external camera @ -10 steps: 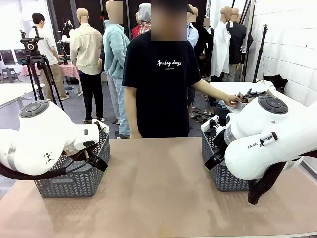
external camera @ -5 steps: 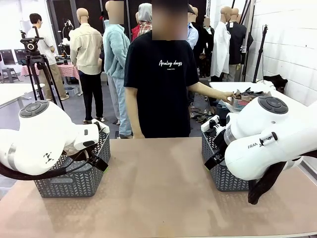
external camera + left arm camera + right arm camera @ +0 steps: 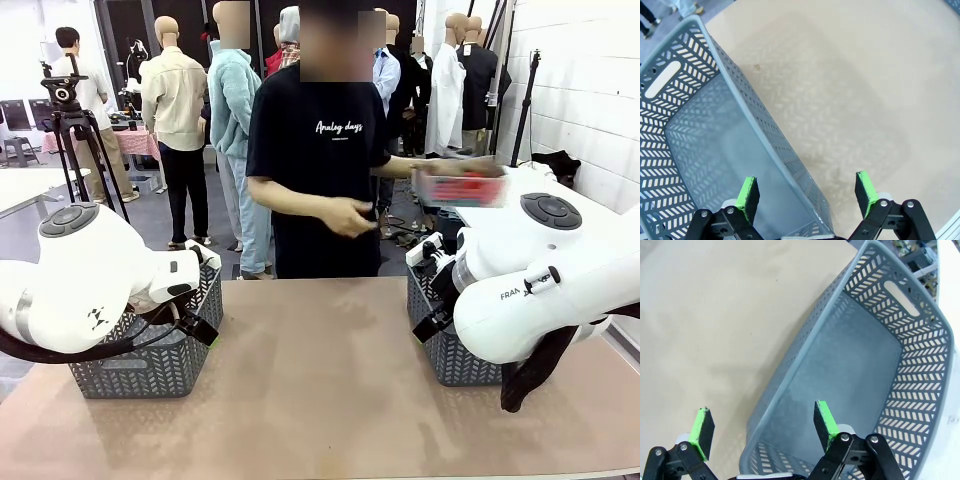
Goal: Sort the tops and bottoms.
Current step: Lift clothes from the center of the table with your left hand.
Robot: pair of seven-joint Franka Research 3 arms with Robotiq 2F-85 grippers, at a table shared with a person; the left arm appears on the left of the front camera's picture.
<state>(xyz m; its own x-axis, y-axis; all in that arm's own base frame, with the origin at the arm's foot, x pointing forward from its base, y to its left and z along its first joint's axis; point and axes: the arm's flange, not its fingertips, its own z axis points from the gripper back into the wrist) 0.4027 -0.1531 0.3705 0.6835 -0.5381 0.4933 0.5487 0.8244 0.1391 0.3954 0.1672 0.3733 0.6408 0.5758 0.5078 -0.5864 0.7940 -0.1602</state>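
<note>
- Left hand (image 3: 806, 192) is hovering open, straddling left basket's (image 3: 690, 65) wall over the bench (image 3: 865, 75).
- Right hand (image 3: 764, 429) is hovering open, straddling right basket's (image 3: 910, 340) rim.
- Person (image 3: 320, 150) is holding a blurred basket with something red in it (garments? cannot tell) beyond the bench, far right.

The rounded white left arm (image 3: 85, 285) and right arm (image 3: 545, 300) each carry a dark grey round cap and black cables; the right reads "FRAN". The left gripper (image 3: 807, 192) and right gripper (image 3: 762, 427) are black with green pads (image 3: 747, 196).

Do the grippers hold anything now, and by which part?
Nothing is held. Both stand open and empty: the left gripper over the rim of the left basket, the right gripper over the rim of the right basket.
</note>
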